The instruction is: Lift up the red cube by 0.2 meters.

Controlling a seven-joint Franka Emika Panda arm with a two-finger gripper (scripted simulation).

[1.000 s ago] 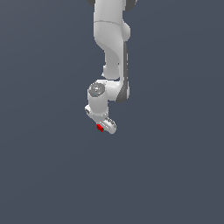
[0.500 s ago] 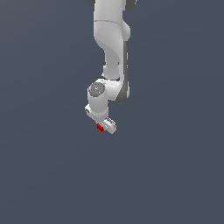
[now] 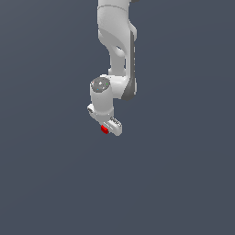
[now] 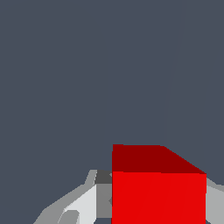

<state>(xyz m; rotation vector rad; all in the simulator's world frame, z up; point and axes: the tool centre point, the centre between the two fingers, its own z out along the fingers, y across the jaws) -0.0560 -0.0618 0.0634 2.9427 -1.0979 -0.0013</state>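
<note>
Red cube (image 3: 104,130) sits squeezed in the white claw (image 3: 110,128), near the middle of the frame. The claw is closed tight so it won't drop.

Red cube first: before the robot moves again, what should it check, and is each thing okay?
1. Red cube sits between the pincer fingers: ok.
2. Pincer shut on the cube: ok, a finger shows beside it.
3. Cube level, not tipped: ok in the wrist view.
4. Nothing in the way around the arm: ok, only plain grey background.
5. Cube off the ground: cannot tell, no floor line or shadow shows.
6. Lift finished: cannot tell.
</note>
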